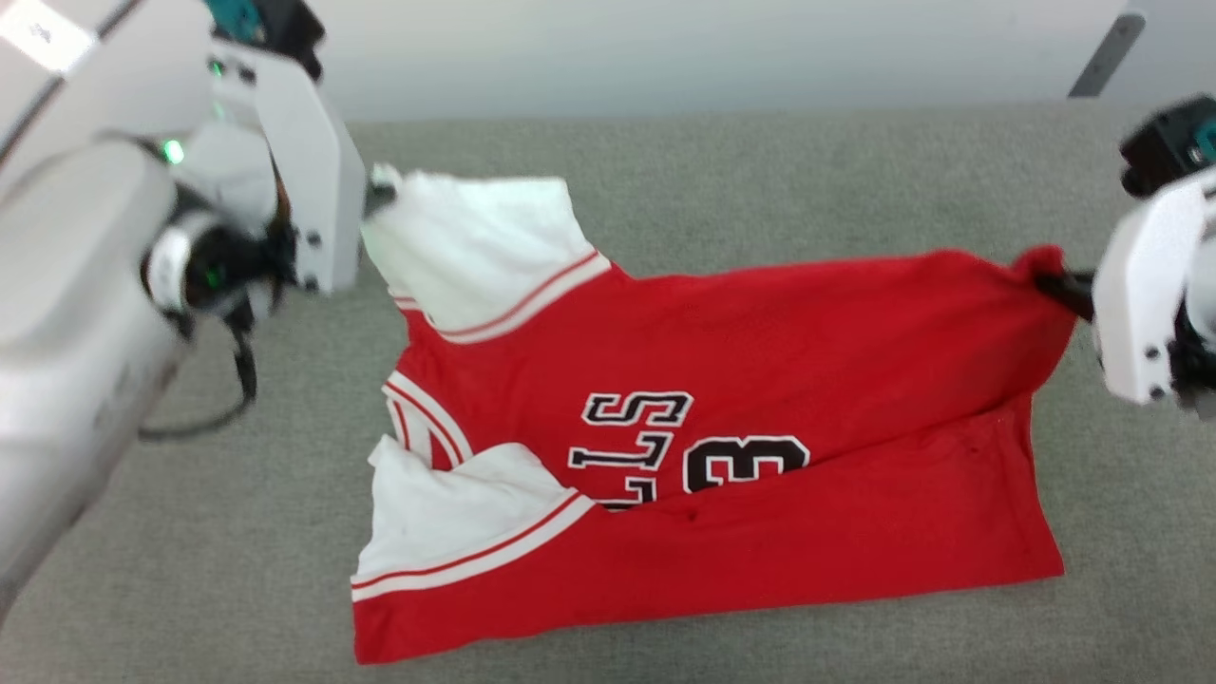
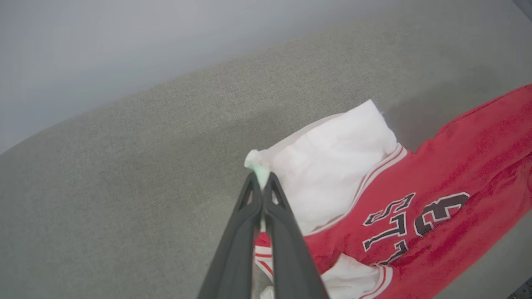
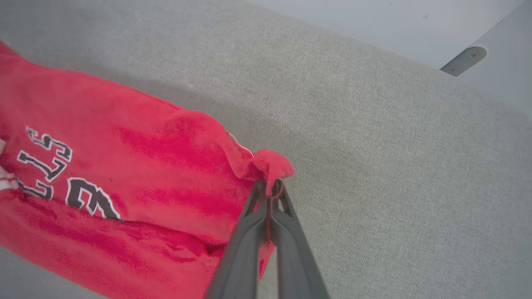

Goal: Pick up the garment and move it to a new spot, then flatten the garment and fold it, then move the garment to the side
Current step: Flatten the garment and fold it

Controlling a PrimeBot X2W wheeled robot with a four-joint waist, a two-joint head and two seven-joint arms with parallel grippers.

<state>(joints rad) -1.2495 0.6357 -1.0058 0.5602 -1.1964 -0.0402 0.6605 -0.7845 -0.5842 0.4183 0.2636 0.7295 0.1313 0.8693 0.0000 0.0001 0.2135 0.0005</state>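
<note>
The garment (image 1: 722,399), a red jersey with white sleeves and black lettering, lies partly folded on the grey surface, its far edge lifted. My left gripper (image 1: 375,195) is shut on the corner of the far white sleeve (image 2: 332,166), pinched between its fingertips (image 2: 262,182). My right gripper (image 1: 1059,285) is shut on the red hem corner (image 3: 270,164) at the far right, the cloth bunched at its fingertips (image 3: 270,189). The near half of the garment rests flat, with the lower white sleeve (image 1: 456,513) on top.
A grey fabric surface (image 1: 760,171) stretches all round the garment. A pale wall rises behind it, and a grey bracket (image 1: 1107,52) shows at the top right.
</note>
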